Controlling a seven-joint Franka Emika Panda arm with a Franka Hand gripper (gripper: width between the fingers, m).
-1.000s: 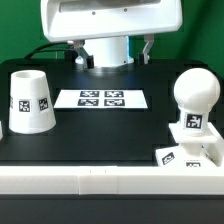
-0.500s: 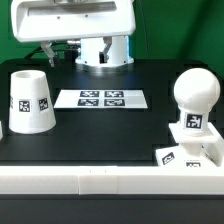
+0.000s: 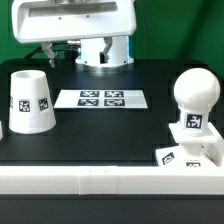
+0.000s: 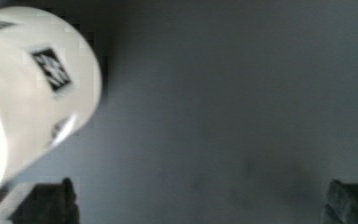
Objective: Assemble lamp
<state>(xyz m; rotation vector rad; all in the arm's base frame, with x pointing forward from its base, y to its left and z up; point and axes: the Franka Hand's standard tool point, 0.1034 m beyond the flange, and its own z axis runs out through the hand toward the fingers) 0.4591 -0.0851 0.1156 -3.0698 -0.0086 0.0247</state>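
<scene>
Since a second ago my arm (image 3: 75,25) has swung toward the left of the exterior frame; over the last half second I see no further shift. Its white housing fills the top of that view, above the round base mount (image 3: 104,52).

The shade (image 3: 30,102) stands at the left edge of the black table (image 3: 110,130), wide end down, tags facing out. The marker board (image 3: 101,98) lies flat at centre. The bulb (image 3: 194,100) stands upright at the right, and the base (image 3: 185,155) lies just under it at the lower right.

In the wrist view the gripper (image 4: 208,203) has its two dark fingertips (image 4: 46,200) spread wide, holding nothing, with the shade (image 4: 34,90) close beside them.
</scene>
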